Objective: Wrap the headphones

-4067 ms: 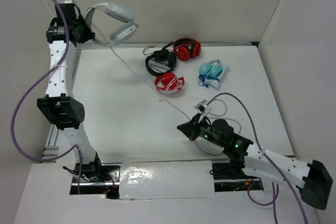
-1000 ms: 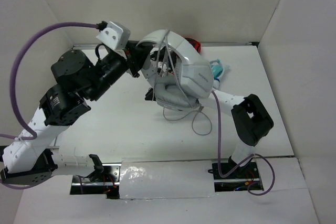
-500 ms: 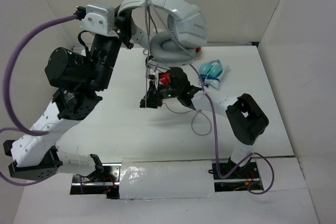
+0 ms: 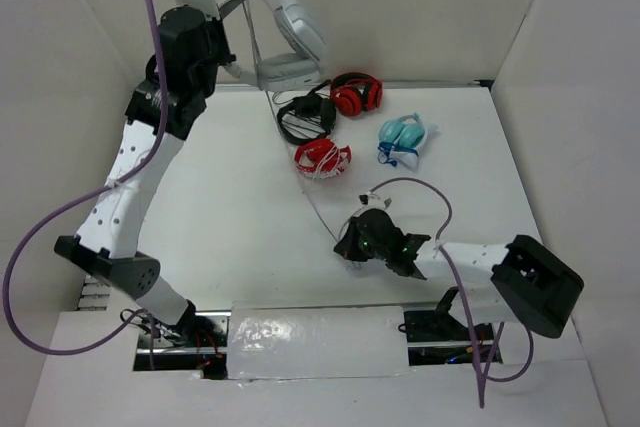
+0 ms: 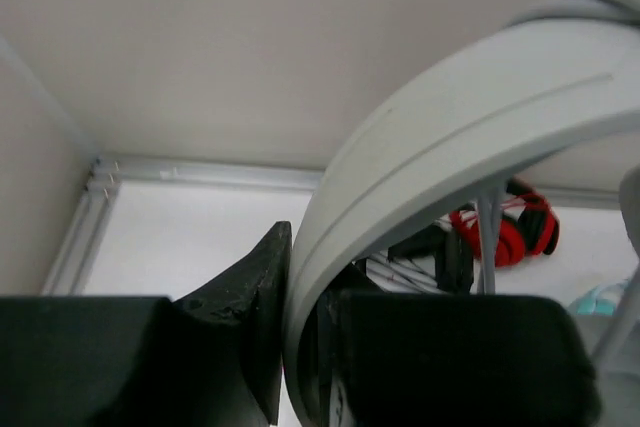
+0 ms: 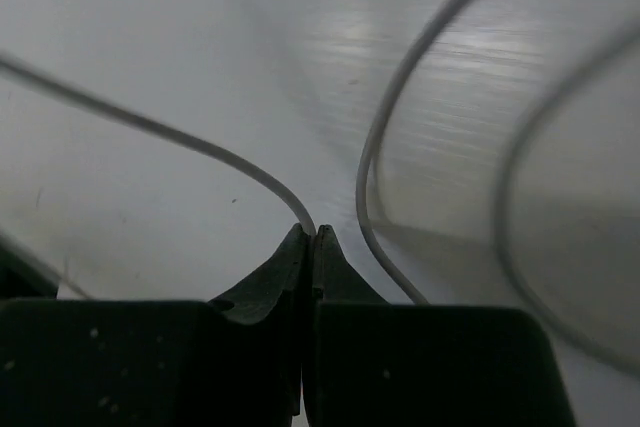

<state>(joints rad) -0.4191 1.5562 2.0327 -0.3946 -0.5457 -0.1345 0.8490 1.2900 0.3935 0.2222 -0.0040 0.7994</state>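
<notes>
The large grey-white headphones [image 4: 285,37] hang in the air at the back left, held by their wide headband [image 5: 450,147]. My left gripper [image 4: 232,55] is shut on that headband, which fills the left wrist view. The thin grey cable [image 4: 305,182] runs taut from the earcups down across the table to my right gripper [image 4: 345,247], which is low over the front middle of the table. In the right wrist view the gripper [image 6: 311,237] is shut on the cable [image 6: 200,152], and more cable loops [image 6: 400,97] curve beside it.
Smaller headphones lie on the far half of the table: a black pair [image 4: 305,117], a red pair [image 4: 355,95], a red pair wrapped in white cord [image 4: 322,159] and a light blue pair [image 4: 403,137]. White walls enclose the table on three sides.
My left arm has swung back and to the left, carrying the headphones up to the back wall. My right gripper has moved toward the front of the table, pulling the cable out straight.
</notes>
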